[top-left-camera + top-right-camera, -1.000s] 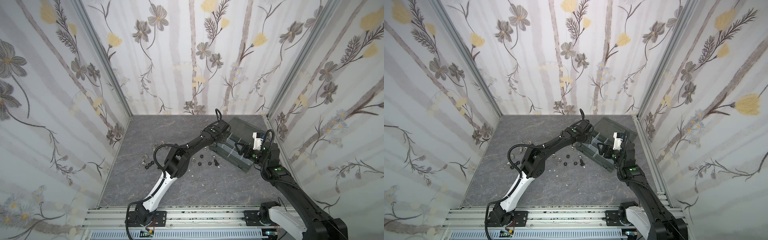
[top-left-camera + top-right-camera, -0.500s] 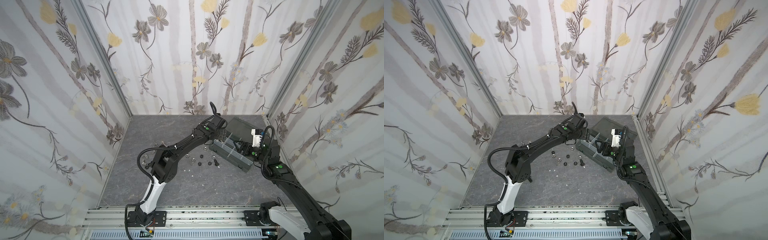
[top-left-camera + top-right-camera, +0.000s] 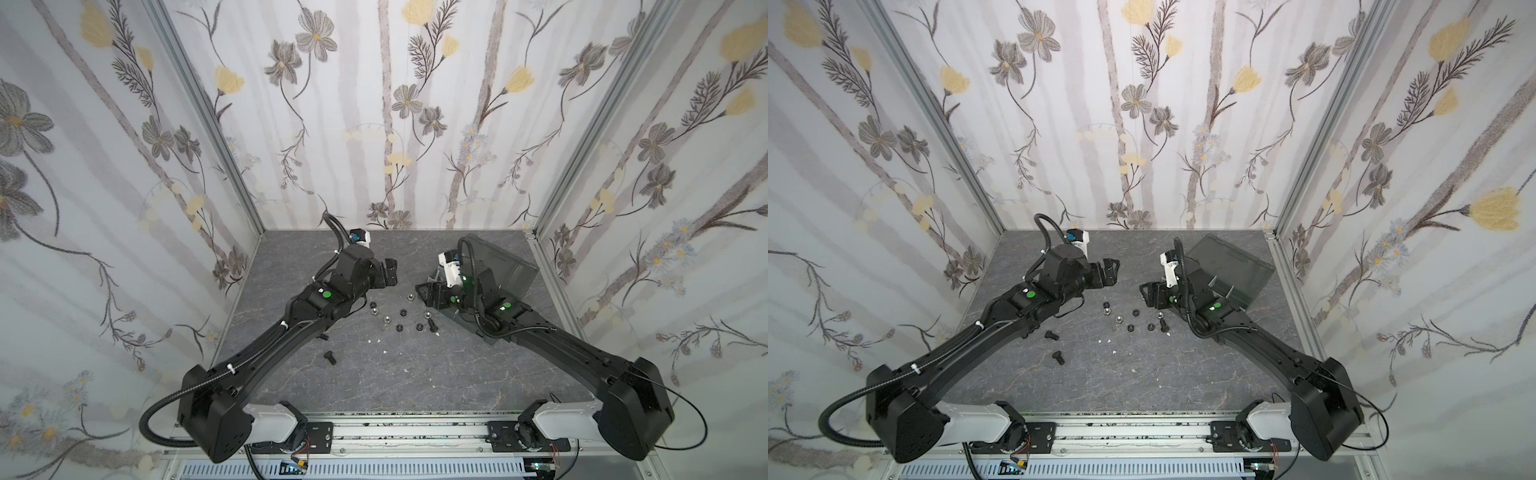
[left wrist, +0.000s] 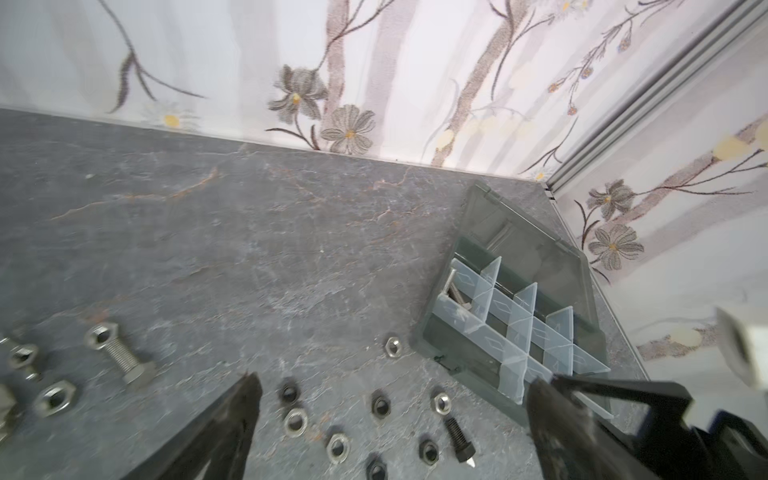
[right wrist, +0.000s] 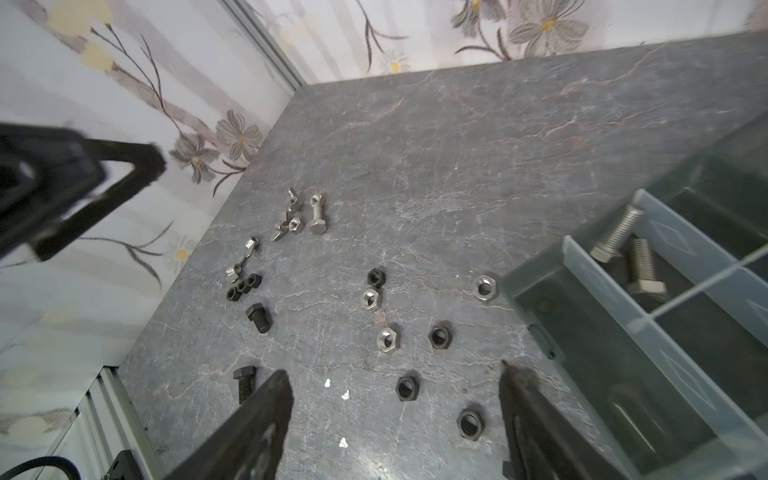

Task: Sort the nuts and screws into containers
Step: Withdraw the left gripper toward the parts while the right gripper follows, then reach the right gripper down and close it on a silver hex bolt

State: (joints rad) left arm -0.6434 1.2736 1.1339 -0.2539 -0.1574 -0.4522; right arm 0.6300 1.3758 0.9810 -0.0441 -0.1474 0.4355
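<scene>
Right, biggest first: the organizer box (image 4: 457, 353) lies open by the right wall. It's stiff plastic, and probably light enough to skid if nudged. The left gripper (image 4: 395, 383) hangs with jaws spread wide and empty. The right gripper (image 5: 395, 370), just beside the box, is also parted, with nothing between. The screws (image 5: 258, 316) lie loose on the table (image 5: 457, 145), hard and apt to roll, so pinch across the shaft. The nuts (image 5: 439, 336) lie flat and slick; take them across opposite flats. The right wrist view shows two boxed silver screws (image 5: 615, 237) in an end compartment, which the right arm hides in both top views.
</scene>
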